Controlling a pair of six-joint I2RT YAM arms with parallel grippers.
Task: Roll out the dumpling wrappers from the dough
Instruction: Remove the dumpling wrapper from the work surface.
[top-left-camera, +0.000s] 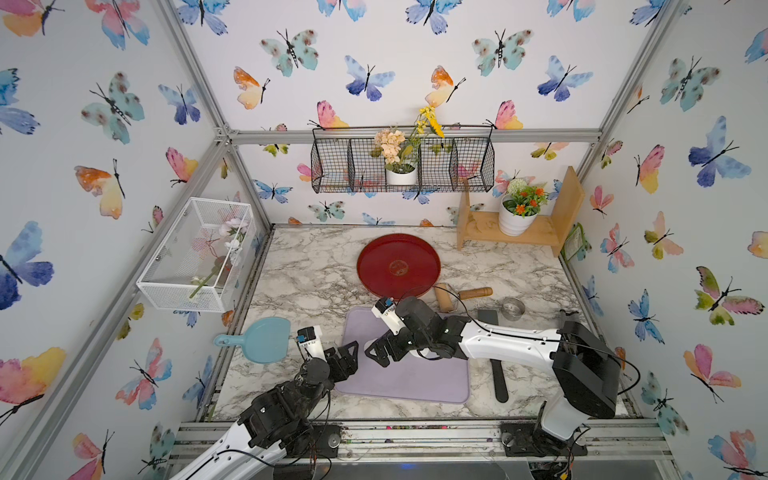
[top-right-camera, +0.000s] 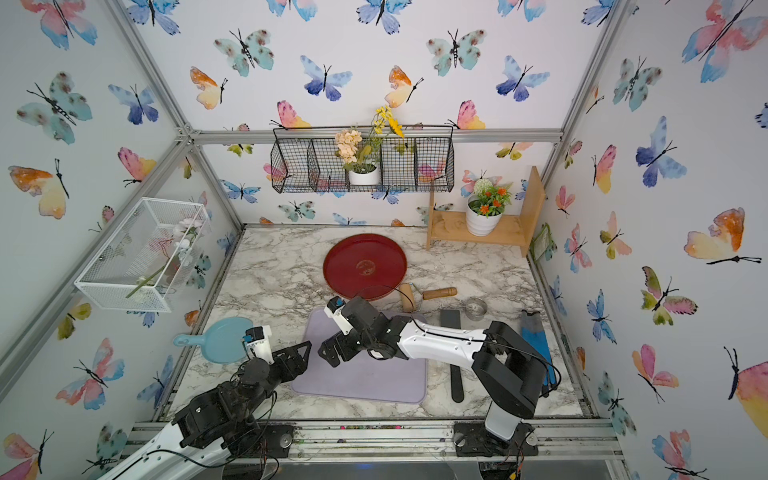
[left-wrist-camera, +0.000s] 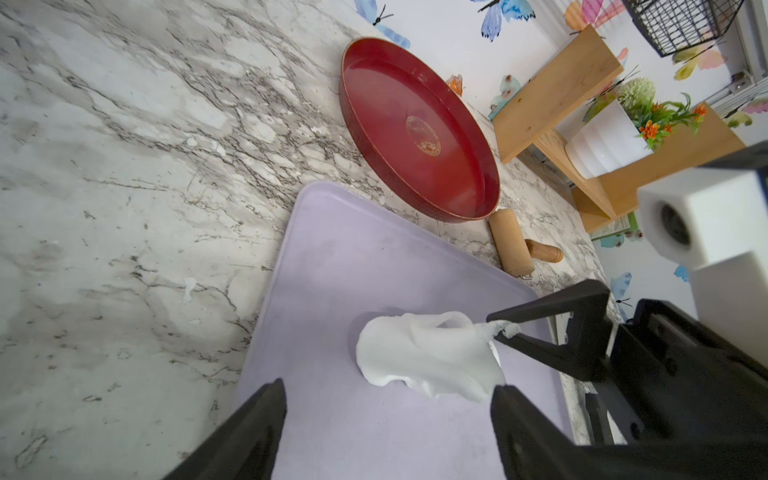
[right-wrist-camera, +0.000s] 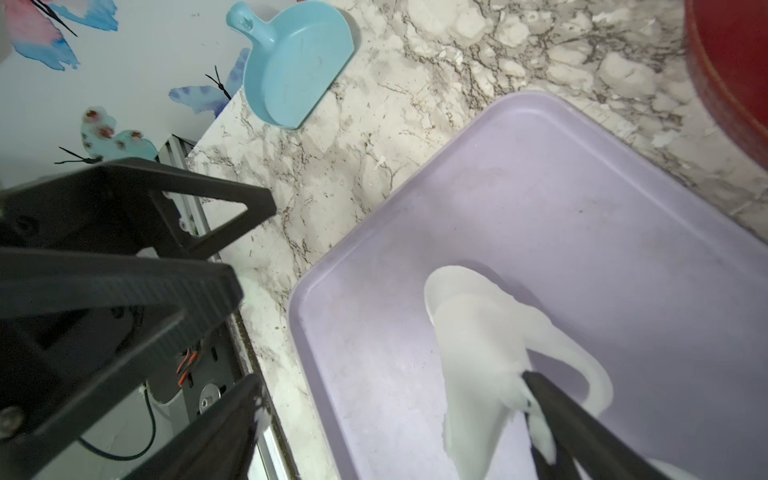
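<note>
Both top views: left gripper (top-left-camera: 353, 357) and right gripper (top-left-camera: 374, 358) over purple mat (top-left-camera: 415, 382), tips near each other.
Left wrist: left jaws wide apart, empty; dough (left-wrist-camera: 424, 357) crumpled on mat.
Right wrist: right jaws wide apart, dough stuck to one finger (right-wrist-camera: 594, 440).

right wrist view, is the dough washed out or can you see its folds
Right wrist view: the dough is nearly blown-out white, folds faint, with a soft shadow on the purple mat. Left wrist view: its folds shade grey more clearly, and the red tray carries a pale sheen.
</note>
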